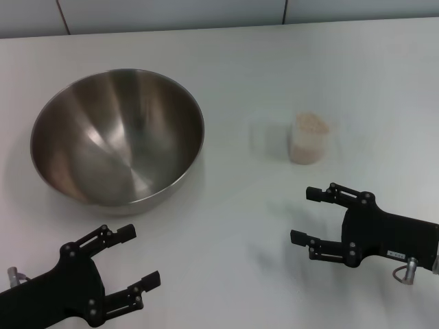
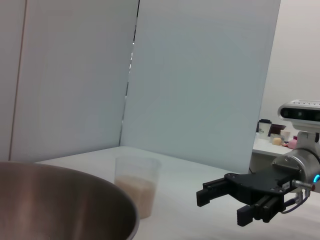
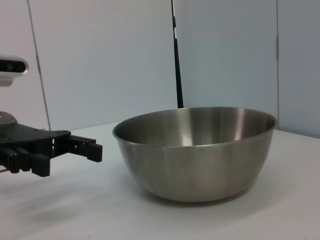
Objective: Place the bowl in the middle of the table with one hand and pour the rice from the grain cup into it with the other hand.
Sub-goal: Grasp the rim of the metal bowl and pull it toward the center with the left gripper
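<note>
The steel bowl point(image 1: 116, 137) stands empty on the left part of the white table point(image 1: 240, 62). The clear grain cup point(image 1: 306, 147) stands upright to its right, about two-thirds full of pale rice point(image 1: 310, 124). My left gripper point(image 1: 140, 255) is open and empty, just in front of the bowl. My right gripper point(image 1: 303, 215) is open and empty, in front of the cup. The left wrist view shows the bowl's rim point(image 2: 60, 200), the cup point(image 2: 136, 185) and my right gripper point(image 2: 220, 206). The right wrist view shows the bowl point(image 3: 195, 150) and my left gripper point(image 3: 70, 160).
A pale wall of panels runs along the table's far edge point(image 1: 206, 14). A side desk with small items point(image 2: 272, 135) shows far off in the left wrist view.
</note>
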`<control>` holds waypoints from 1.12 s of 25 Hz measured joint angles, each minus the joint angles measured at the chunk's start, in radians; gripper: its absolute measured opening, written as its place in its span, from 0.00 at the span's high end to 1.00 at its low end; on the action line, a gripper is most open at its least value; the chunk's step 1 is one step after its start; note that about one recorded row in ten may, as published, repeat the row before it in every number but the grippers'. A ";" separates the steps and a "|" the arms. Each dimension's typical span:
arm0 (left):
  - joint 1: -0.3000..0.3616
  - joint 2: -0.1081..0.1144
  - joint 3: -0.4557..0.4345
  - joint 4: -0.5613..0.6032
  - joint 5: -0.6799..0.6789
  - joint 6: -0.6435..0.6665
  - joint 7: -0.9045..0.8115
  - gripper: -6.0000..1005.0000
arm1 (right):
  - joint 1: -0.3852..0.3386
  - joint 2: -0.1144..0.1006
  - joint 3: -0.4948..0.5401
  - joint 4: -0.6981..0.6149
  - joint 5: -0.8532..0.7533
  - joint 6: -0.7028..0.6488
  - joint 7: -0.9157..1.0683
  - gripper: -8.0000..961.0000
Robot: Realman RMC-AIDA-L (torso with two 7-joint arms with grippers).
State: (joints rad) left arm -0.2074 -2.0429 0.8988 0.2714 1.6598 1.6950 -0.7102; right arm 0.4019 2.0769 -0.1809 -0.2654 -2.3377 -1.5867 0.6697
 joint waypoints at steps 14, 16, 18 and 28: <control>0.005 -0.006 -0.001 -0.002 -0.006 0.065 0.003 0.19 | -0.007 0.000 0.009 0.000 0.000 0.004 -0.001 0.15; 0.001 -0.011 -0.019 -0.001 -0.007 0.111 0.015 0.19 | -0.007 0.000 0.009 0.000 0.000 0.004 -0.001 0.15; -0.006 -0.014 -0.060 -0.001 -0.009 0.132 0.022 0.19 | -0.008 0.000 0.009 0.000 0.000 0.004 -0.001 0.15; -0.093 -0.024 -0.569 -0.057 -0.010 0.081 0.020 0.20 | -0.017 0.000 0.011 0.003 0.008 0.002 -0.005 0.15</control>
State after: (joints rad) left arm -0.3000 -2.0668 0.3301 0.2140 1.6498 1.7755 -0.6900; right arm 0.3845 2.0770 -0.1701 -0.2623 -2.3299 -1.5852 0.6651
